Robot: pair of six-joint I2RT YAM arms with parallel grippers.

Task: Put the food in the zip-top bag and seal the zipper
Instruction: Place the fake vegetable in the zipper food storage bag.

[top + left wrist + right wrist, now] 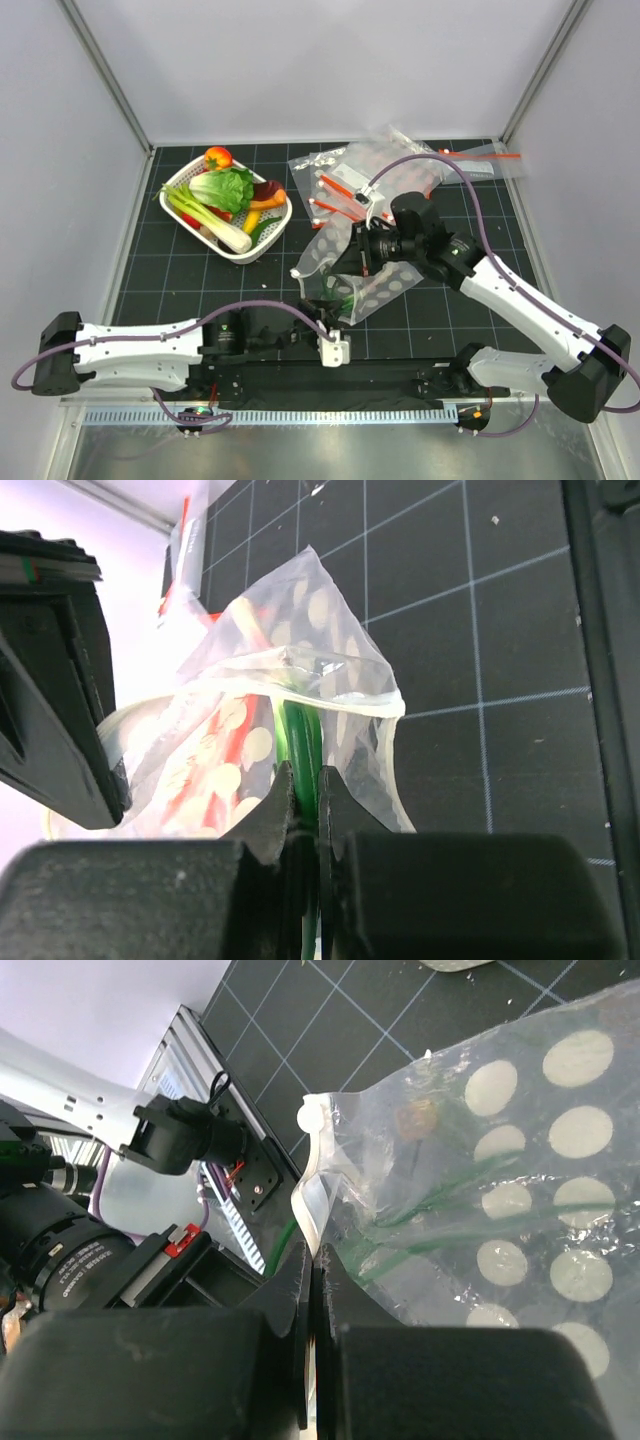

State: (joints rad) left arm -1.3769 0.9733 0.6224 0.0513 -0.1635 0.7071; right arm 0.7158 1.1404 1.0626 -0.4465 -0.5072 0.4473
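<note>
— Two grips: left pincer (303, 775) nips a thin green stalk (297, 730) in the clear polka-dot plastic bag (380, 290) held above the table (200, 290); right pincer (314, 1255) pinches its rim.
— Stalk needs pushing deeper first.

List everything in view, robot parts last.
basket: one, white, far left
lettuce: one, green, in basket
green onions: bunch, green-white, in basket
orange-red piece: one, basket's far corner
other toy produce: few, red and orange, in basket
plain bags: several, clear with red-orange strips, far right
polka-dot bag: one, clear, white dots, centre
green piece: one, at polka-dot bag's mouth
left jaws: pair, black, shut on green piece
right jaws: pair, black, shut on polka-dot bag's edge
</note>
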